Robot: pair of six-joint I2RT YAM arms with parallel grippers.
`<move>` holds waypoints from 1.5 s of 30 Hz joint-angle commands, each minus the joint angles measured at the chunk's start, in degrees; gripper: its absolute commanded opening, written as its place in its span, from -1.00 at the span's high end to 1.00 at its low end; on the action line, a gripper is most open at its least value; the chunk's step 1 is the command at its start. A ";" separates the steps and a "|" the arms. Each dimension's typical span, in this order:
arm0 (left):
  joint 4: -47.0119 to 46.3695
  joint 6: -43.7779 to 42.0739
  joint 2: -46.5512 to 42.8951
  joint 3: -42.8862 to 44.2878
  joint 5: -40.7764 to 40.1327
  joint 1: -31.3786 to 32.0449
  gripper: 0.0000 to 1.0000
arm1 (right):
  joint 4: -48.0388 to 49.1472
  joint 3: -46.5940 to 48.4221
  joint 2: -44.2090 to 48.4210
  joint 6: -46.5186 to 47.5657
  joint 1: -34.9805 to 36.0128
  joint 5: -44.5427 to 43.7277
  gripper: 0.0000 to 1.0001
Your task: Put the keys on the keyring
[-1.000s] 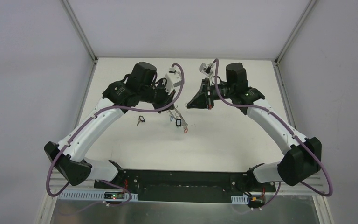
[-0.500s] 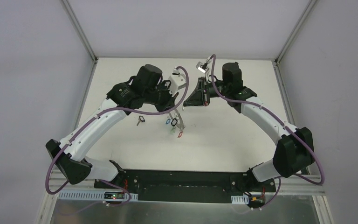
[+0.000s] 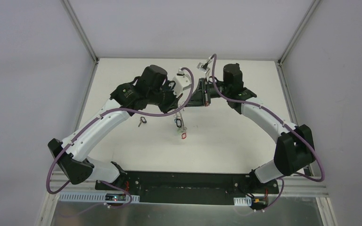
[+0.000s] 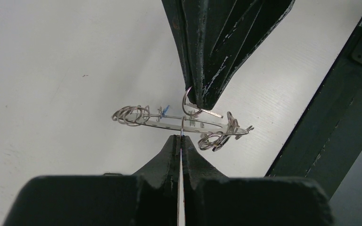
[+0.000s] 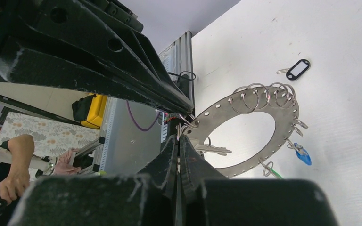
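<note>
- Keyring (image 5: 287, 122): a flat, perforated steel annulus hung with small wire split rings. It is held clear of the surface (image 3: 118, 70) at mid-rear. It sits edge-on to the left wrist camera, long axis left to right.
- Left hand (image 4: 181, 141): fingers together, clamped on a split ring hooked through the keyring's rim.
- Right hand (image 5: 179, 141): fingers together, pinching a silver key (image 5: 213, 150) at its split ring.
- Black-tagged key (image 5: 297, 69): lies flat on the surface, apart.
</note>
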State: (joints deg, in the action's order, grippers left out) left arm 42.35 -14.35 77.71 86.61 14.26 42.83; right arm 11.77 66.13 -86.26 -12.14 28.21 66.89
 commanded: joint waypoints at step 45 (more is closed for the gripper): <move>-1.48 -3.11 -1.93 -0.21 -1.22 1.20 1.00 | 3.15 2.59 -4.45 -4.77 -0.32 -0.01 1.00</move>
State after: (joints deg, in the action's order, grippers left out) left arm 42.30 -16.56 78.37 86.41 12.32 43.53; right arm 12.25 66.19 -90.85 -16.32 28.95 66.89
